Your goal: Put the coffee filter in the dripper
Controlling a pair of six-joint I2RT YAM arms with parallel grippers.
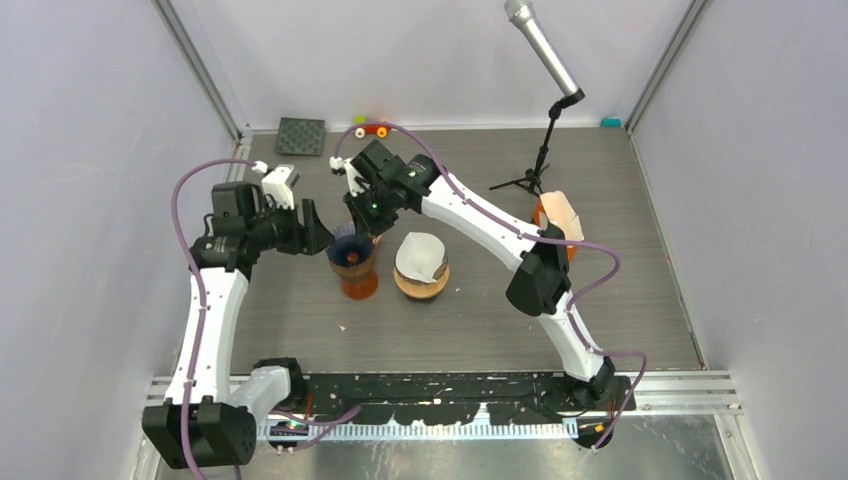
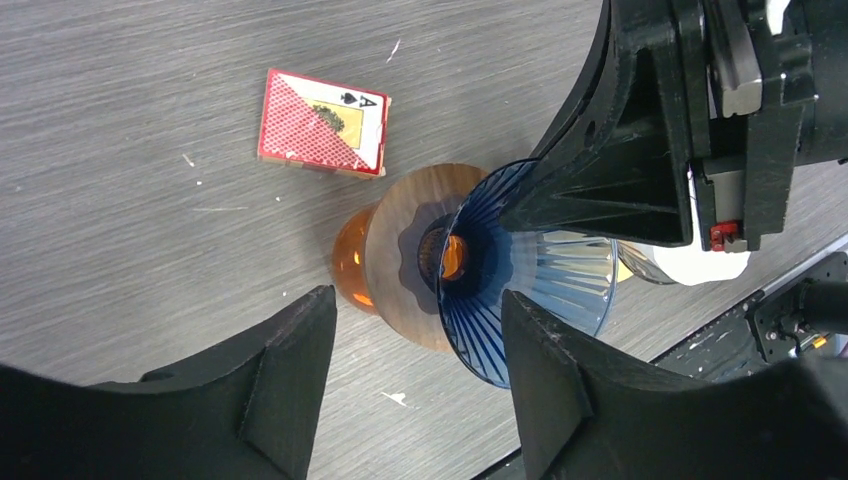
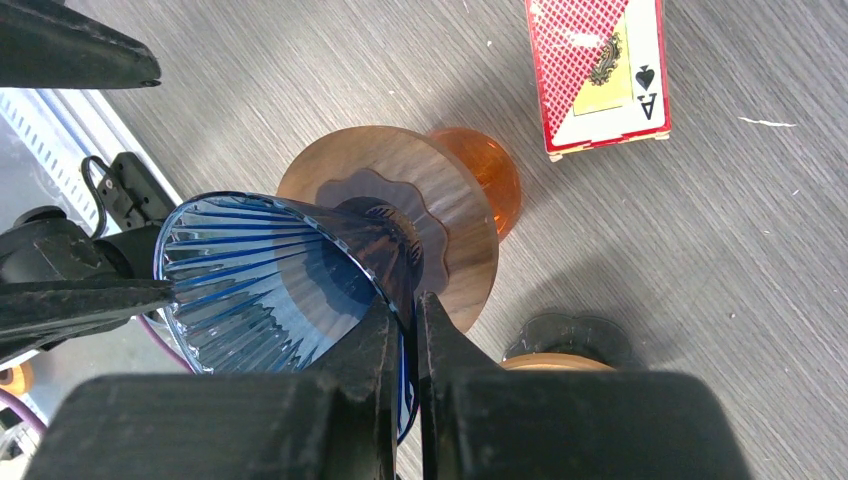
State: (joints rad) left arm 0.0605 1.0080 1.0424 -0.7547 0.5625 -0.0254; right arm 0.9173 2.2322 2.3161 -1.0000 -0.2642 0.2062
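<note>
The blue ribbed glass dripper point(image 1: 352, 250) sits on a round wooden collar point(image 3: 450, 200) on top of an orange glass vessel point(image 1: 358, 283). My right gripper point(image 3: 405, 310) is shut on the dripper's point(image 3: 260, 280) wall, one finger inside the cone and one outside. My left gripper point(image 2: 417, 300) hangs open just left of it; one of its fingers is close beside the dripper's rim point(image 2: 540, 300), and nothing is between them. The white paper coffee filter point(image 1: 420, 256) rests on a second wooden stand point(image 1: 421, 283) to the right, apart from both grippers.
A red and white box of playing cards, with an ace of spades point(image 2: 322, 122) on it, lies flat beside the orange vessel. A microphone on a tripod point(image 1: 545, 150) stands at the back right, near an orange and white object point(image 1: 558, 215). A black square mat point(image 1: 301, 136) lies at the back left.
</note>
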